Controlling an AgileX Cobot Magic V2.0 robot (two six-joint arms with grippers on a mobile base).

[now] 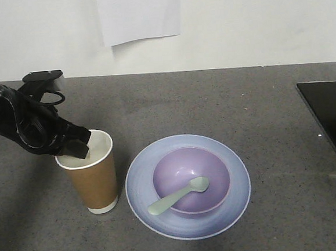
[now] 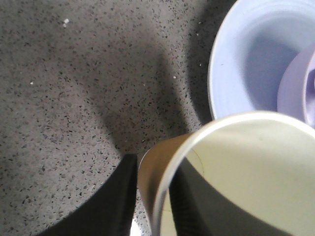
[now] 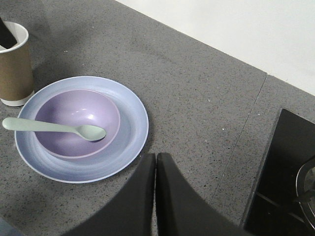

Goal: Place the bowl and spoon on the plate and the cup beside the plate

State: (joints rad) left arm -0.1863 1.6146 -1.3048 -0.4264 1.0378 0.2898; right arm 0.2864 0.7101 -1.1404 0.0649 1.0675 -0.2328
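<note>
My left wrist cam shows my left pincer [image 2: 153,196] pinching the upright cup's [image 2: 236,167] rim; right pincer [image 3: 155,169] clenched. Spoon [image 1: 178,195] handle points from the bowl [image 1: 191,179] toward the cup.

A grey, speckled, stone-like finish with a matt look is shown by the counter [image 1: 224,98]. The cup [image 1: 93,178] appears to be made of paper, matt brown outside and plain white inside. A smooth, glossy plastic look, with a small highlight, is seen on the bowl [image 3: 74,118], and a softer sheen on the plate [image 3: 130,123]. The spoon [image 3: 54,129] looks like smooth pale plastic. On the right, a black glossy panel [image 1: 330,118] is seen.
</note>
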